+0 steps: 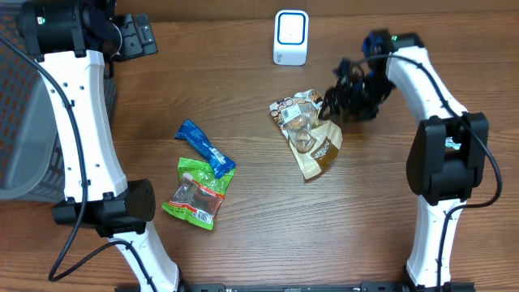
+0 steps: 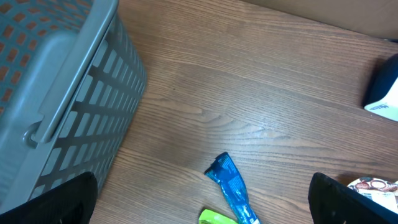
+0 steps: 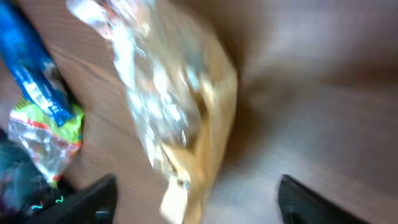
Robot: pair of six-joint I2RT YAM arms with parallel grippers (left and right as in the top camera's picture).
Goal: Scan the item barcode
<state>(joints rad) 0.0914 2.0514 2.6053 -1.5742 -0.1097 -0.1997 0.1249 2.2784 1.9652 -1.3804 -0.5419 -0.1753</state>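
On the brown table (image 1: 268, 235), near the middle, lies the tan snack bag (image 1: 312, 138), flat on the wood and just below the white scanner (image 1: 290, 36) at the far edge. The two are near but apart, so I think the bag is not yet held up to the scanner's blue face. The right gripper (image 1: 331, 105) is at the bag's top corner. In the right wrist view its two dark fingers (image 3: 93, 199) stand far apart with the bag lying loose between them, so this gripper is wide open and has hold of nothing. That view is blurry, so I cannot tell if a finger touches the bag. I think the gripper is there because that corner is an easy spot to pinch the bag and lift it. The left gripper (image 1: 148, 36) is off in the far left corner, next to the grey basket (image 1: 16, 122). Its fingers are spread wide too, with nothing in them. It seems to be there to keep out of the way. A blue packet (image 1: 204, 148) and a green packet (image 1: 197, 191) lie together left of the tan bag, and the blue one's end rests on the green one. Both are well apart from the grippers, maybe for a later turn. I can make out a barcode on the tan bag.
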